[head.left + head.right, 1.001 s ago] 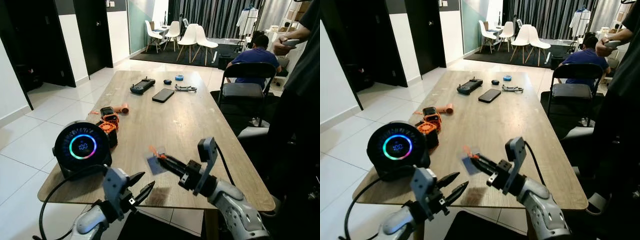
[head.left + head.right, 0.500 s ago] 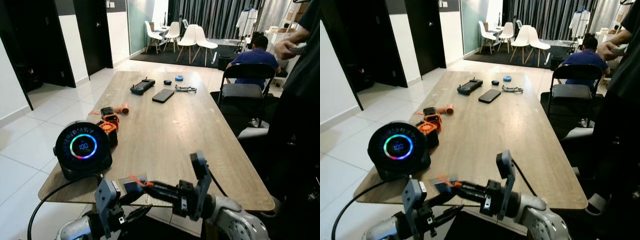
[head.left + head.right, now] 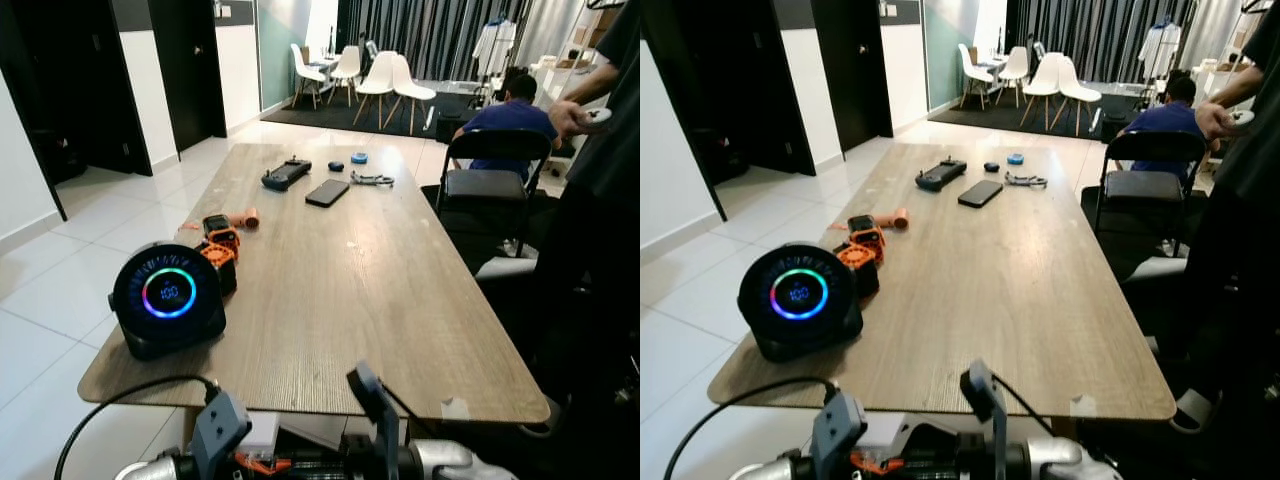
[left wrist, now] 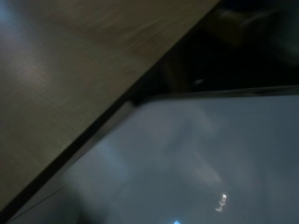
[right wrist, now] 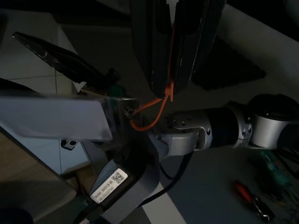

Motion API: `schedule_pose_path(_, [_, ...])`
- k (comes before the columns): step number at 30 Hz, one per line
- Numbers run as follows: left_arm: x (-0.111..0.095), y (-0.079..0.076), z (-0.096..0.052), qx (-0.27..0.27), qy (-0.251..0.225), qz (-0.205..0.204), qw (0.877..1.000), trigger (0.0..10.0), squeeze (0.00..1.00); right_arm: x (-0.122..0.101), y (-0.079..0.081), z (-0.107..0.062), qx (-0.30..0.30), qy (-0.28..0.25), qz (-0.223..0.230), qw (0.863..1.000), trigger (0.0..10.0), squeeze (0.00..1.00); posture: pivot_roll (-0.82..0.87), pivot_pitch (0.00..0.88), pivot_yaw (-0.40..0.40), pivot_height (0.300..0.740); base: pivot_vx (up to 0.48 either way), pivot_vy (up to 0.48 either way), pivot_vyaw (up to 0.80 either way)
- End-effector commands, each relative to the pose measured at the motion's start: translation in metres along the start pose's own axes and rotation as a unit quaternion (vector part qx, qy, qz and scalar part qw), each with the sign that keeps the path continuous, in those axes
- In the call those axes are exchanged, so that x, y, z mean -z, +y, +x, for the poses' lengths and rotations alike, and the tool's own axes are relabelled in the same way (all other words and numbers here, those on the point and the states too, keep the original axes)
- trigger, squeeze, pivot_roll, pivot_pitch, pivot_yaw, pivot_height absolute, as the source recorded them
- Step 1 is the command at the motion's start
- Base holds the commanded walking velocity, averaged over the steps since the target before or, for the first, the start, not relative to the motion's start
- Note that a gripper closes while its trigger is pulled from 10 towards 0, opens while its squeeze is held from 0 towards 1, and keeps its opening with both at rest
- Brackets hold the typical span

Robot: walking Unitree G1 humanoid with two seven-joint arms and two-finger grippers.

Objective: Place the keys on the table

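The long wooden table (image 3: 340, 270) carries a round black speaker (image 3: 168, 300) at its near left corner and a phone (image 3: 327, 192) toward the far end. Both arms are low, just in front of the near edge of the table. The right gripper (image 5: 170, 70) has its fingers pressed together on the orange loop of the keys (image 5: 148, 112), a little above table-top height. For the left gripper (image 5: 56, 51), I cannot tell if it is spread or closed.
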State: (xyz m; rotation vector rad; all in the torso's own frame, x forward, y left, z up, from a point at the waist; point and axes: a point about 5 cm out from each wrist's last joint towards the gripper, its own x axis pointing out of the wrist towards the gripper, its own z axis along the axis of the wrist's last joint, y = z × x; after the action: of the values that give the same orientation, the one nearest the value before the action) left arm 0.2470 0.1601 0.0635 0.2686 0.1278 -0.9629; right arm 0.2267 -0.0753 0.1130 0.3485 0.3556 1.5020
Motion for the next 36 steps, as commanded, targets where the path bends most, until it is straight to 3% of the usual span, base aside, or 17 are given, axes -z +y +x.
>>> schedule_pose_path(1, [0.014,0.001,-0.002,-0.033,0.039,0.009,0.999,10.0,0.00,0.017,-0.003,-0.003,0.023,0.025,0.013,0.999,10.0,0.00,0.02,0.062,0.005,0.740,0.000,0.000,0.00])
schedule_pose_path(5, [0.019,0.001,-0.002,-0.046,0.054,0.006,0.997,10.0,0.00,0.022,-0.004,-0.004,0.033,0.033,0.015,0.999,10.0,0.00,0.02,0.062,0.006,0.740,0.000,0.000,0.00])
schedule_pose_path(11, [0.042,-0.003,-0.003,-0.081,0.114,0.005,0.990,10.0,0.00,0.042,-0.011,-0.010,0.069,0.062,0.033,0.995,10.0,0.00,0.02,0.065,0.007,0.740,0.000,0.000,0.00])
schedule_pose_path(27, [0.072,-0.021,-0.003,-0.123,0.155,-0.020,0.980,10.0,0.00,0.084,-0.036,-0.025,0.194,0.111,0.053,0.973,10.0,0.00,0.02,0.061,0.007,0.740,0.000,0.000,0.00])
schedule_pose_path(33, [0.079,-0.026,-0.005,-0.139,0.161,-0.013,0.977,10.0,0.00,0.103,-0.048,-0.035,0.267,0.135,0.058,0.952,10.0,0.00,0.02,0.059,0.007,0.740,0.000,0.000,0.00])
schedule_pose_path(36, [0.089,-0.025,-0.007,-0.173,0.188,-0.008,0.967,10.0,0.00,0.124,-0.056,-0.046,0.346,0.154,0.072,0.923,10.0,0.00,0.02,0.056,0.004,0.740,0.000,0.000,0.00])
